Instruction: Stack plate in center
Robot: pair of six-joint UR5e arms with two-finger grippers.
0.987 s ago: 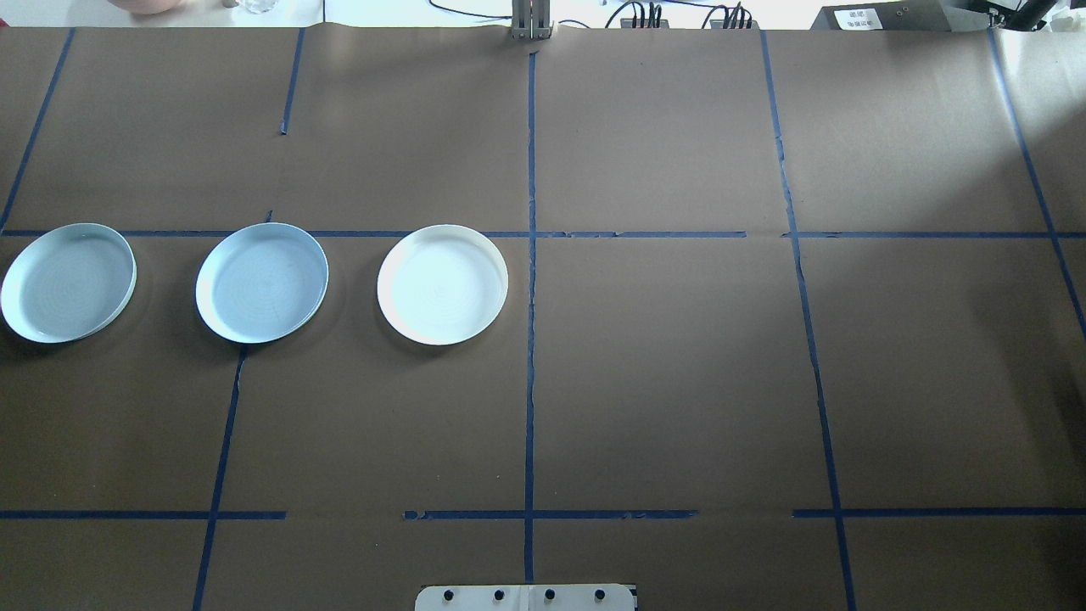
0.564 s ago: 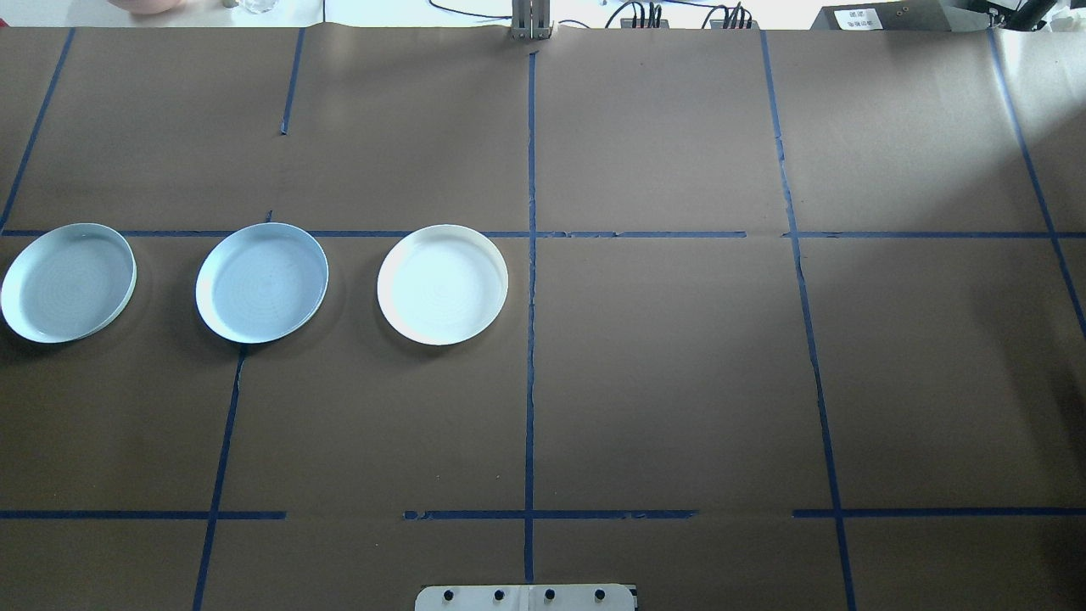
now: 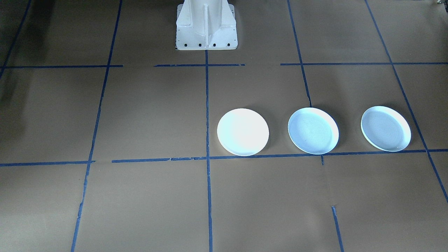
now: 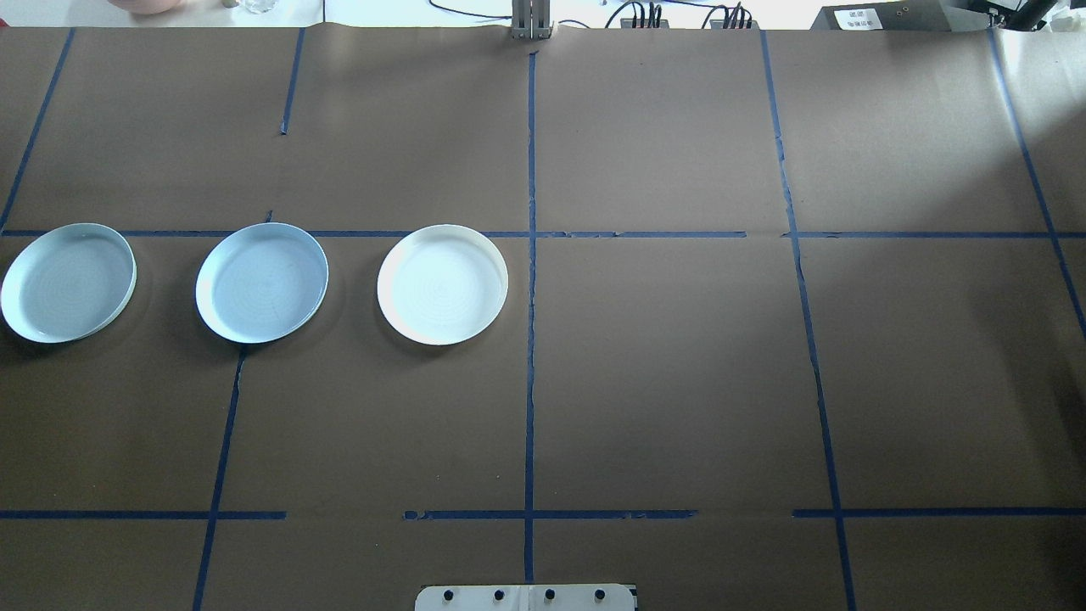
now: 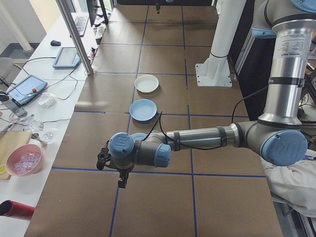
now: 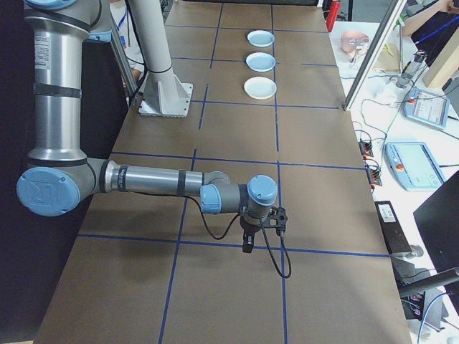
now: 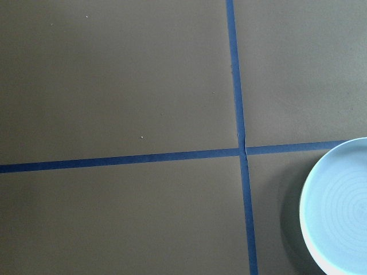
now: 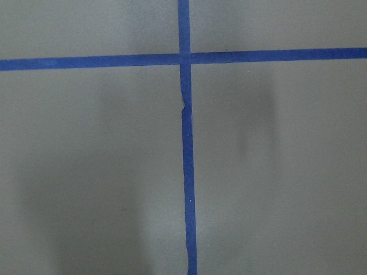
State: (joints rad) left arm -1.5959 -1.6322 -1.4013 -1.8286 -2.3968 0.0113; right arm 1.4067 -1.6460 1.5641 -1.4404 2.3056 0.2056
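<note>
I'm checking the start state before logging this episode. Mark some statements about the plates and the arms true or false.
1. Three plates lie in a row, none stacked. True: the white plate, the middle blue plate and the outer blue plate lie apart.
2. The white plate lies nearest the table's centre line. True.
3. A gripper holds a plate. False: the left gripper and the right gripper hang clear of all three.
4. The plates lie on the robot's right half. False: its left.

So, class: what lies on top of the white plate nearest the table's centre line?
Nothing lies on the white plate: its bare inside shows, and both blue plates sit apart from it. The paper beneath it is covered.
</note>
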